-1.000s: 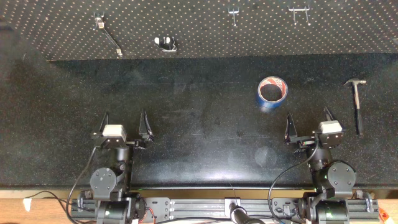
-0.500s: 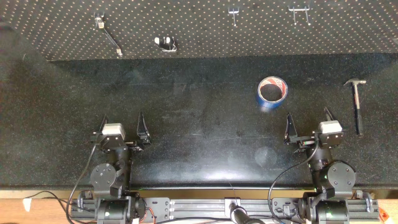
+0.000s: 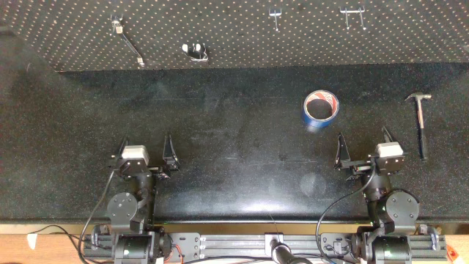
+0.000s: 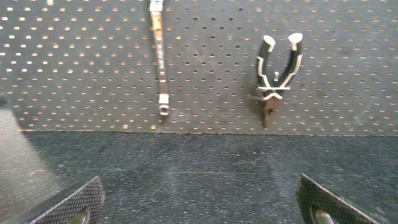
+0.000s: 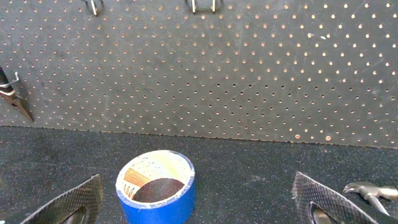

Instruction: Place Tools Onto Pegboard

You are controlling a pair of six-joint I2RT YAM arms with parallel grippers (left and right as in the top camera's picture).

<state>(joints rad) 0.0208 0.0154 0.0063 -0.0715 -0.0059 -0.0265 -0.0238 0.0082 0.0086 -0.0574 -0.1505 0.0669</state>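
Where the top view looks down, the black perforated pegboard (image 3: 308,37) carries a long silver wrench (image 3: 127,42) and white-tipped, black-handled pliers (image 3: 196,50), both too small to read closely. A blue roll of tape (image 3: 321,108) and a slim metal hammer (image 3: 420,125) lie on the dark mat (image 3: 234,110). The left gripper (image 3: 146,150) and the right gripper (image 3: 363,150) stand spread and empty.

From the left wrist, the wrench (image 4: 160,59) is cut off at its upper end, and the pliers (image 4: 277,78) hang whole.

From the right wrist, the tape's (image 5: 156,186) base, the hammer's (image 5: 370,191) handle and most of the pliers (image 5: 15,93) are cropped.
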